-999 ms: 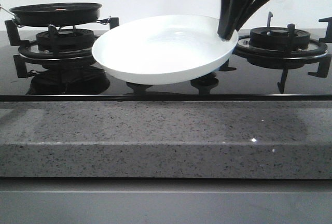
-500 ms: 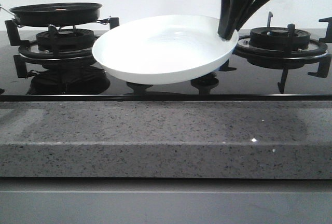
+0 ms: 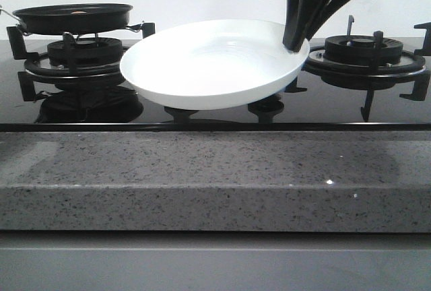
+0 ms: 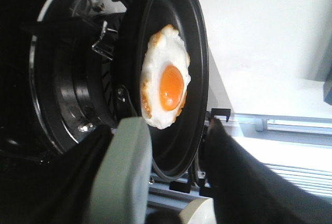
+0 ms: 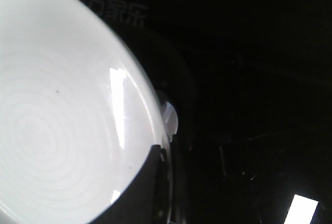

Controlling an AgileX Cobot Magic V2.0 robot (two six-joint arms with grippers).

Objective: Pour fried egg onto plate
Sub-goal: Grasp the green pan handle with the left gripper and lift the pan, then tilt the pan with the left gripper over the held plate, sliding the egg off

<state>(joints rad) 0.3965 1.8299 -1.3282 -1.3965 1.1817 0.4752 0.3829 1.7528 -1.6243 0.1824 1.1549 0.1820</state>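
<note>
Plate (image 3: 209,69) in right gripper (image 3: 296,43), seemingly aloft.

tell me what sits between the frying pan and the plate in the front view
Nothing sits between the frying pan and the plate; in the front view, only the burner grate's prong and pale wall show in that gap.

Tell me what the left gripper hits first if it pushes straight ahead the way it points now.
Probably the black frying pan holding the fried egg: in the left wrist view it sits just past the left gripper fingers. Depth is unclear, so rim or handle cannot be told.
</note>
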